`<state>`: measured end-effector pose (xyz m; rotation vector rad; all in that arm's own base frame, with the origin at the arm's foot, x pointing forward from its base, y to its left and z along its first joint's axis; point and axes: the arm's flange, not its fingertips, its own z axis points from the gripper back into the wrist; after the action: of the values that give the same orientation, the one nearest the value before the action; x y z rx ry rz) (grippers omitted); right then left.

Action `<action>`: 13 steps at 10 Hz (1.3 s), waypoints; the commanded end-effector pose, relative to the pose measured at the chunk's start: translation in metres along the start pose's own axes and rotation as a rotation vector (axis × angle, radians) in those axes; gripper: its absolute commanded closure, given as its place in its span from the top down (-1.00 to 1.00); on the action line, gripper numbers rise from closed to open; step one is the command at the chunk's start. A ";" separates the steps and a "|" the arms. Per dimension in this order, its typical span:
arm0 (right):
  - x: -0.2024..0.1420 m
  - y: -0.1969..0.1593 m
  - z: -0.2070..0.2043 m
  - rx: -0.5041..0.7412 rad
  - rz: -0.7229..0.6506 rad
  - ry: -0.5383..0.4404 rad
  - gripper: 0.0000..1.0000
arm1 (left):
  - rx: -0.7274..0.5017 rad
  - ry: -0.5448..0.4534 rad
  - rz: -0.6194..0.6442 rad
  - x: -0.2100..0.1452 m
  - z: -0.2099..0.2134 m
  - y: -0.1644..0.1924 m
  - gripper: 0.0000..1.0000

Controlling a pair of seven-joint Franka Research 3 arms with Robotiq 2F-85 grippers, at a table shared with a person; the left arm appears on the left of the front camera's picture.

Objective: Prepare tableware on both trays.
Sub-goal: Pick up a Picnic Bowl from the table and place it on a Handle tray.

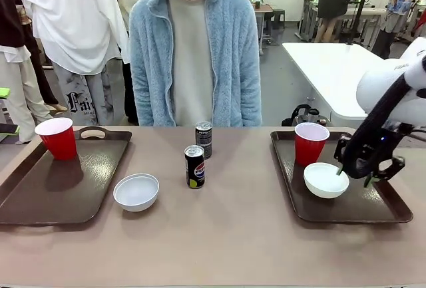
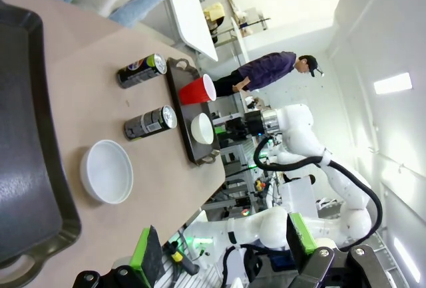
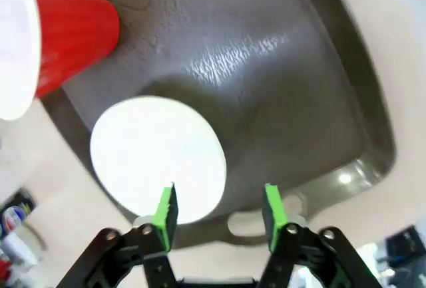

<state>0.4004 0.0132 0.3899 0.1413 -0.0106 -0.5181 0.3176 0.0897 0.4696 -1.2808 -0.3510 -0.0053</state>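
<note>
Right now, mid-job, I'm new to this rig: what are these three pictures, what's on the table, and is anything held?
The machine is two white arms, each ending in two-finger jaws with green pads. The wide picture looks across the table from between the arms, toward a person in a blue jacket. The other two come from cameras on each wrist, looking along that arm's jaws. The left tray holds a red cup; the right tray holds another red cup and a white bowl. A second bowl and two cans sit on the bare table between them. The right arm's jaws stand open over the white bowl's rim; the left arm's jaws are open too. Nothing is held.
</note>
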 end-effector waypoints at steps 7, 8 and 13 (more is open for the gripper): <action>-0.086 0.007 0.095 -0.145 0.260 -0.130 1.00 | -0.022 -0.014 -0.019 0.000 0.000 0.000 1.00; -0.086 0.007 0.095 -0.145 0.260 -0.130 1.00 | -0.022 -0.014 -0.019 0.000 0.000 0.000 1.00; -0.086 0.007 0.095 -0.145 0.260 -0.130 1.00 | -0.022 -0.014 -0.019 0.000 0.000 0.000 1.00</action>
<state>0.3225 0.0477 0.4878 -0.0349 -0.1003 -0.2506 0.3176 0.0895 0.4697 -1.2813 -0.3504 -0.0060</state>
